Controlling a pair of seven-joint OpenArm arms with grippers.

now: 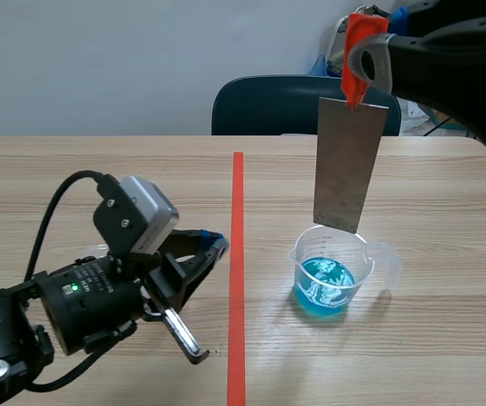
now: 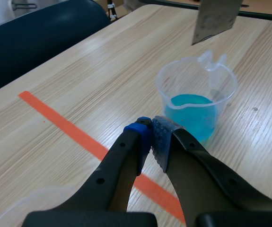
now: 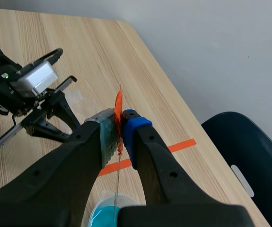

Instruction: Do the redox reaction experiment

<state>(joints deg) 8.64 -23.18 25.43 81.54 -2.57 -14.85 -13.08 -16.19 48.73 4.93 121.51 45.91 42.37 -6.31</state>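
A: What is the biggest thing here?

B: The wooden desk (image 1: 99,169), with a dark blue chair (image 1: 268,106) pushed against its far edge. An orange-red tape line runs down the middle of the desk.

A: And the arms?

B: The right arm comes in high across the top. Its right hand (image 3: 120,125) is clamped on the top of a metal strip (image 1: 348,165). The left arm sits low over the desk on its own side of the line. Its left hand (image 2: 152,135) is closed on nothing, the two pads pressed together and pointing toward the cup.

A: Where does the strip hang?

B: It hangs upright, right over a clear measuring cup (image 1: 331,279) that stands on the right side of the tape line. The strip's lower edge is near the rim and clear of the blue liquid (image 1: 323,283) in the bottom of the cup.

A: Anything smaller?

B: A second clear cup (image 2: 13,213) stands under the left arm, mostly hidden. An orange-red tab (image 1: 357,51) covers the strip's top end, and the right fingers (image 3: 140,142) pinch the strip there.
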